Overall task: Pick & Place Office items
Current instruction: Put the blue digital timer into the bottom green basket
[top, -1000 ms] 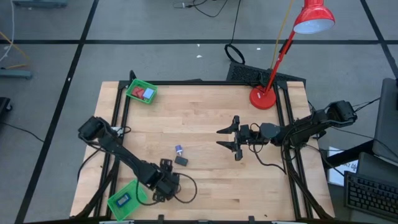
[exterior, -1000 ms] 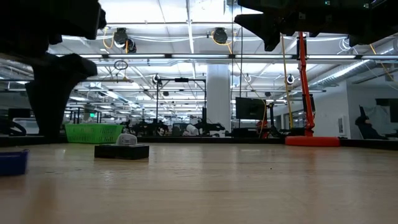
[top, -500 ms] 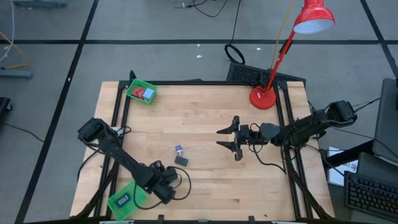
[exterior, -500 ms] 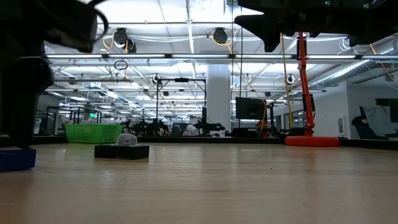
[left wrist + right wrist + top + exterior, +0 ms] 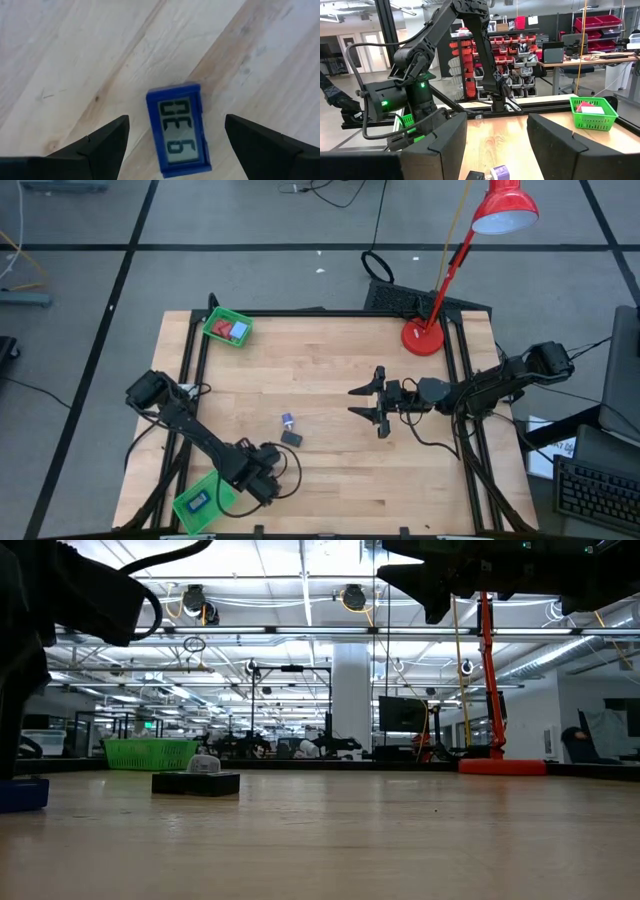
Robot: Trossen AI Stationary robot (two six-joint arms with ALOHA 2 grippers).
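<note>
From where I stand, the near green tray (image 5: 198,502) at the table's front-left corner is the handiest marker. The left gripper (image 5: 262,480) hangs low just beside that tray, on its inner side, and its wrist camera looks straight down between two widely spread fingers (image 5: 102,145) at a small blue clock (image 5: 180,129) lying flat on the wood, digits showing; the fingers straddle it without touching, holding nothing. The tray itself carries a blue rectangular piece (image 5: 199,501).

Farther in from that tray, towards the table's middle, a black rectangle (image 5: 291,438) lies on the boards with a small blue-and-white piece (image 5: 287,421) just beside it. At the table's opposite corner on the tray's side sits the far green tray (image 5: 227,327), with a red block (image 5: 240,330) and a light-blue block (image 5: 237,336) inside.

The right gripper (image 5: 366,404) waits well apart from the near tray, above the table's right half, its fingers parted partway and empty. A red desk lamp (image 5: 430,330) stands behind it.
</note>
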